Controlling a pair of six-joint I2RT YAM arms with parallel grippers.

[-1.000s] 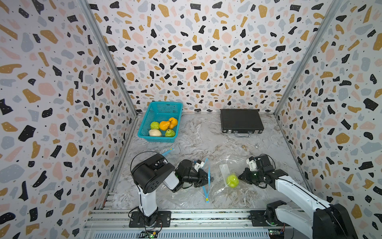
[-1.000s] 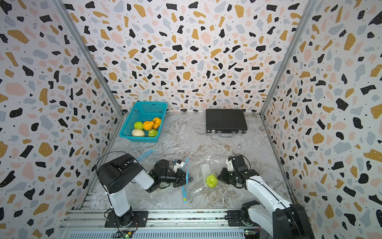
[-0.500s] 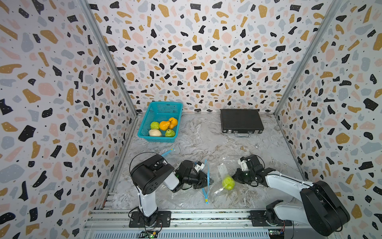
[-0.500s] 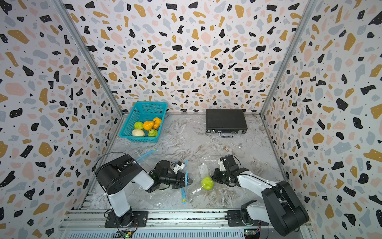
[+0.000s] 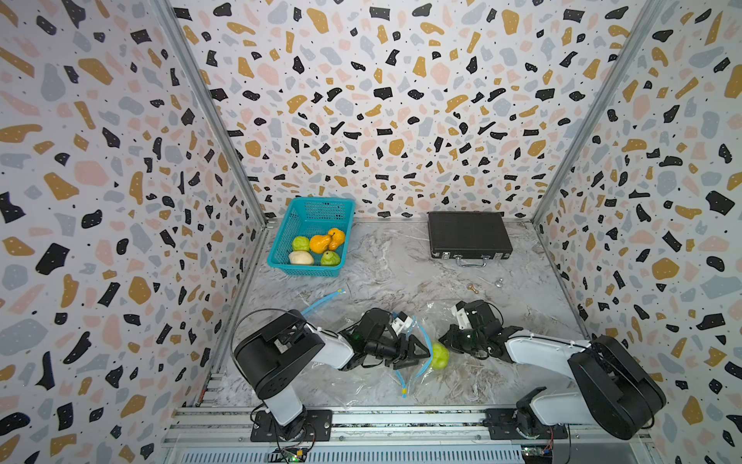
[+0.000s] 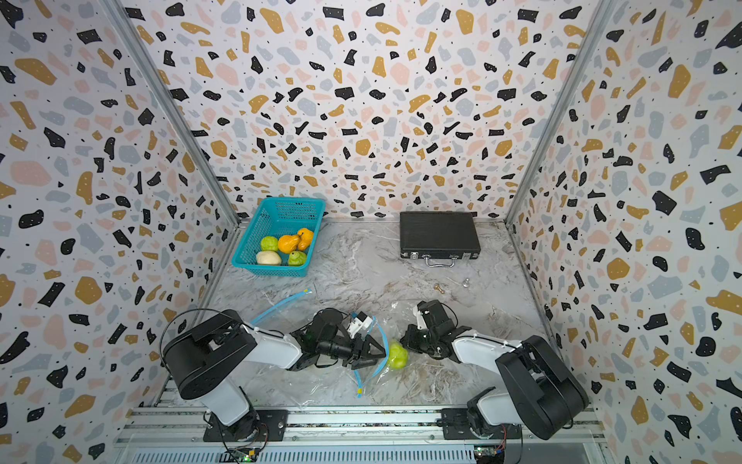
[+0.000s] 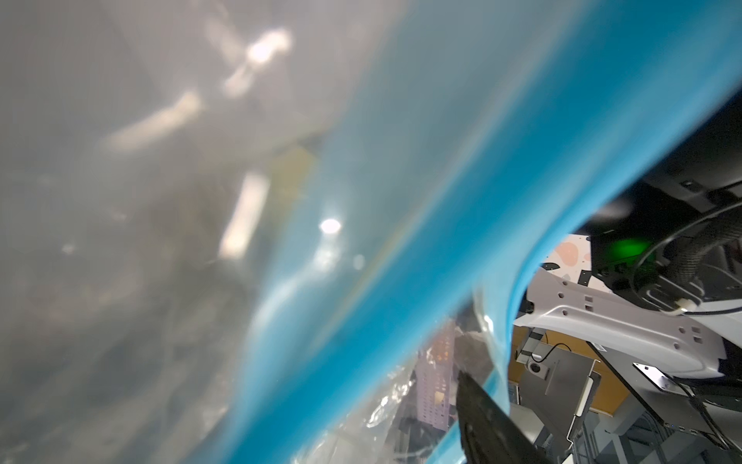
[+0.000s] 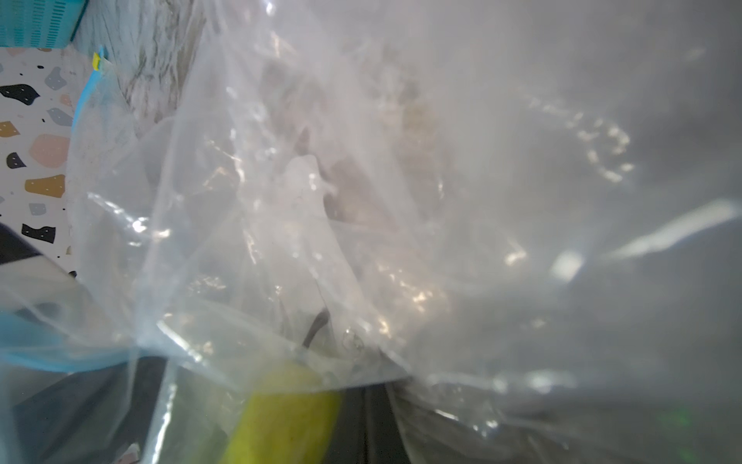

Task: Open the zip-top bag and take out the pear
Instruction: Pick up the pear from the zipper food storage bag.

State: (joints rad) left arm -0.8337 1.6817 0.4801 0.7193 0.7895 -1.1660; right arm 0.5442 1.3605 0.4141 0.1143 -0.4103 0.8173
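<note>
Pear (image 5: 439,355) yellow-green, lower centre of frame in both top views (image 6: 397,355), lying on marble surface (image 5: 385,273) inside clear zip-top bag (image 5: 431,321), just past blue zip edge (image 5: 429,341). Bag mouth parted, zip edge bowed into a curve, yellow slider (image 5: 404,389) at its lower end.

Left end effector (image 5: 421,357) low over surface, pointing right in frame, released: black fingers spread in a V at bag mouth, tips just beside pear, contact with pear unclear. Right end effector (image 5: 445,340) on right side of pear, clenched on bag plastic, tips buried in crumpled film close to pear. Pear between the two end effectors.

Left wrist view mostly blurred: blue zip edge (image 7: 401,281) and cloudy plastic right against lens, one dark fingertip (image 7: 490,422) poking in, right arm's white link (image 7: 622,321) beyond. Right wrist view filled with wrinkled zip-top bag (image 8: 361,201), plastic bunched toward the tips, pear (image 8: 281,413) a yellow-green patch behind it.

Teal basket (image 5: 291,229) upper left of surface by back wall, holding five fruits: green, orange, pale. Black case (image 5: 467,235) upper right of surface, shut, handle toward camera. Two small metal bits (image 5: 499,282) between case and right arm. Second blue strip (image 5: 321,300) on surface above left arm in frame, well apart from pear.
</note>
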